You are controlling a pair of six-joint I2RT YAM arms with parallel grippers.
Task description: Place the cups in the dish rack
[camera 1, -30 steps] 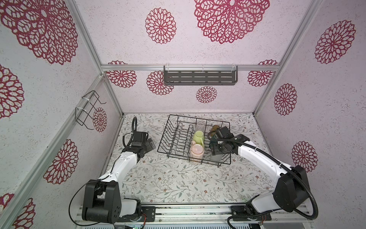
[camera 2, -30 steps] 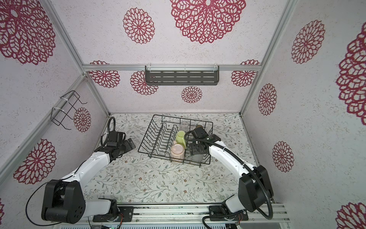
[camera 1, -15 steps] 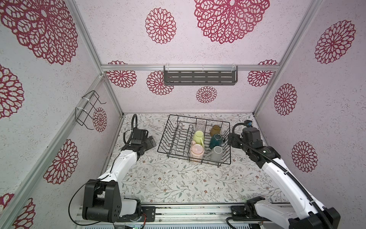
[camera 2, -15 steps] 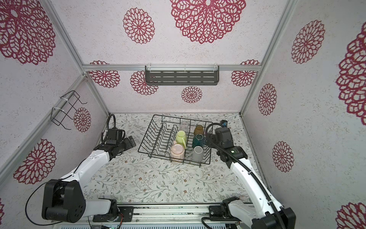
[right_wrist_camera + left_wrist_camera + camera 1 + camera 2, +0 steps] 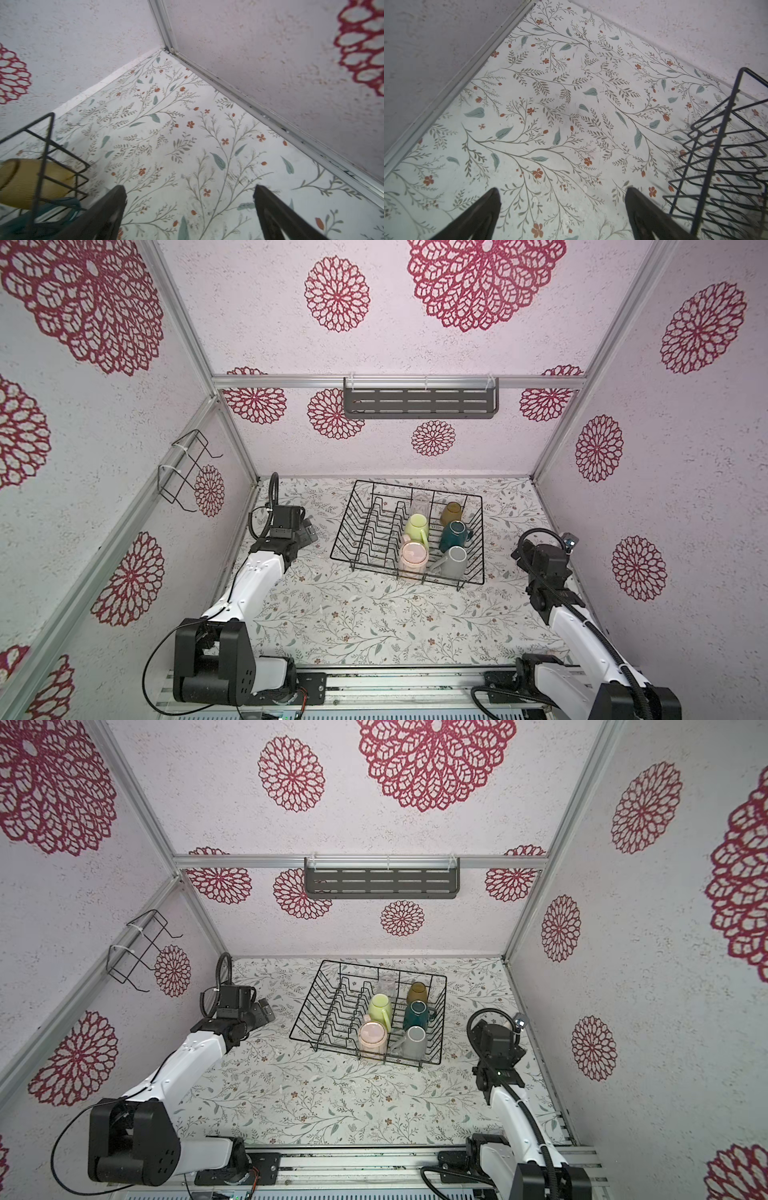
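Six cups (image 5: 417,526) sit in right half of dish rack (image 5: 361,526). Left gripper (image 5: 562,193) and right gripper (image 5: 190,191) both spread wide, empty, flanking rack. Risks: grey mug (image 5: 455,560), seemingly tilted, shifts; careless arm swing snags rack wire.

Both arms (image 5: 257,585) wear white shells, black joints (image 5: 214,659) and looping black cables (image 5: 272,493).
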